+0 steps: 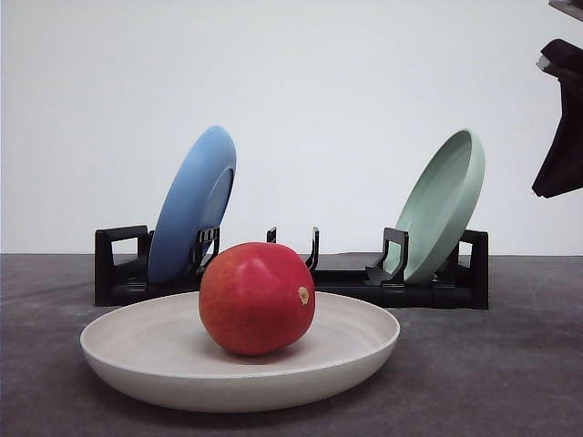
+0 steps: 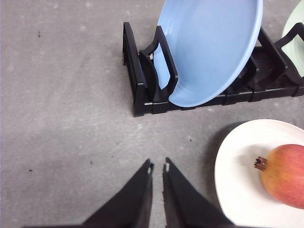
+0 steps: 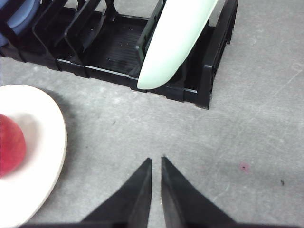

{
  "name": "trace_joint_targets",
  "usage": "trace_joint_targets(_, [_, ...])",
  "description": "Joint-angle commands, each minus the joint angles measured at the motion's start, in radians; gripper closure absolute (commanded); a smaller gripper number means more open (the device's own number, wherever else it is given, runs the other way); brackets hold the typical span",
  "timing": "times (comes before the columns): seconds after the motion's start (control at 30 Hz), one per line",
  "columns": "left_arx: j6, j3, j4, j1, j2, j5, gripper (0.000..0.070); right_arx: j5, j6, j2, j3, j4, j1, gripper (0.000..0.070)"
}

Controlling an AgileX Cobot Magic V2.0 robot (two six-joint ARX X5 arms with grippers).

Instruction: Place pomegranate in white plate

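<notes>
Nearest the front camera, the white plate (image 1: pixel 137 350) lies flat on the bench (image 1: pixel 492 382) cradling the pomegranate (image 1: pixel 257 299), so the task looks done, which would explain both the left hand (image 2: pixel 158 167) and the right hand (image 3: pixel 156 161) being pressed together, empty, clear of it.

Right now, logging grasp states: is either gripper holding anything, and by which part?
Nothing is held. The left gripper and right gripper are shut and empty; the pomegranate lies on the white plate.
</notes>
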Motion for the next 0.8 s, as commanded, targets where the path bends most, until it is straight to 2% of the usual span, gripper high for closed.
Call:
trace_joint_targets(0.0, [0.0, 0.012, 0.01, -0.002, 0.004, 0.001, 0.068, -0.001, -0.005, 0.007, 0.004, 0.01, 0.003, 0.0672])
trace_joint_targets(0.2, [0.002, 0.007, 0.011, 0.001, -0.001, 0.001, 0.068, -0.001, -0.005, 0.007, 0.004, 0.01, 0.003, 0.0672])
trace_joint_targets(0.3, [0.06, -0.044, 0.058, 0.021, -0.04, 0.0, 0.0679, -0.001, -0.005, 0.007, 0.004, 0.01, 0.003, 0.0672])
trace_joint_targets(0.53, [0.056, -0.325, 0.343, 0.144, -0.263, 0.0, 0.0679, -0.001, -0.005, 0.007, 0.004, 0.01, 0.003, 0.0672])
trace_joint_targets(0.6, [0.056, -0.398, 0.379, 0.182, -0.339, 0.0, 0.0679, -0.001, -0.005, 0.007, 0.004, 0.01, 0.003, 0.0672])
trace_joint_targets(0.77, [0.06, -0.533, 0.377, 0.223, -0.502, 0.0, 0.0679, -0.001, -0.005, 0.007, 0.004, 0.01, 0.003, 0.0672])
